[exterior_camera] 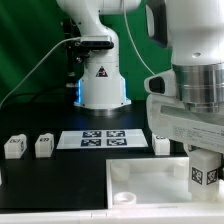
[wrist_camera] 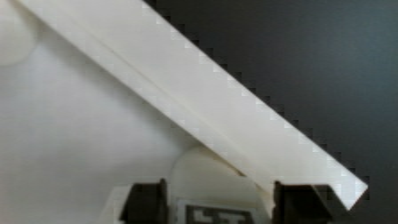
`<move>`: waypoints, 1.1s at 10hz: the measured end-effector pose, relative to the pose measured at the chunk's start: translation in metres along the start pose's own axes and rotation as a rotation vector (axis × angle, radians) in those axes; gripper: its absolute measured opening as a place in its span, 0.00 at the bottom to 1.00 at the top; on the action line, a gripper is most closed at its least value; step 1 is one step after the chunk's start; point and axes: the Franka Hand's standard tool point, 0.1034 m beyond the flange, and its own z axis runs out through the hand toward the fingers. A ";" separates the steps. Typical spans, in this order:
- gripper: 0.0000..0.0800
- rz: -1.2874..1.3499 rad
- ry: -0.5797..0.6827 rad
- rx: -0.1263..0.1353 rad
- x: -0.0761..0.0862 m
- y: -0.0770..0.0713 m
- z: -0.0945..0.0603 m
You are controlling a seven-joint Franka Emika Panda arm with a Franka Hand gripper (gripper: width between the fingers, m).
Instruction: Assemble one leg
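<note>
The leg [exterior_camera: 204, 171] is a small white block with a black-and-white tag on its visible face, standing upright at about four o'clock in the exterior view. In the wrist view only its rounded white top and a strip of tag [wrist_camera: 217, 198] show, at six o'clock.

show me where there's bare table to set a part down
Free: the dark table on the exterior view's left of the white tray, below the two loose legs. Crowded: the tray's right corner, where the hand holds a leg, and near the marker board.
</note>
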 end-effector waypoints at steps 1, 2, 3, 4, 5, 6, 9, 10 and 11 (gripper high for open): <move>0.36 0.153 -0.015 0.033 0.003 -0.005 0.000; 0.36 0.267 -0.028 0.060 0.003 -0.006 0.001; 0.36 0.381 -0.035 0.077 0.001 -0.007 0.002; 0.36 0.466 -0.038 0.076 0.002 -0.007 0.002; 0.36 0.445 -0.038 0.076 0.002 -0.007 0.002; 0.49 0.444 -0.038 0.075 0.001 -0.007 0.002; 0.77 0.290 -0.036 0.071 0.001 -0.005 0.000; 0.80 0.222 -0.038 0.065 0.000 -0.005 -0.004; 0.80 0.072 -0.024 0.057 0.000 -0.004 -0.003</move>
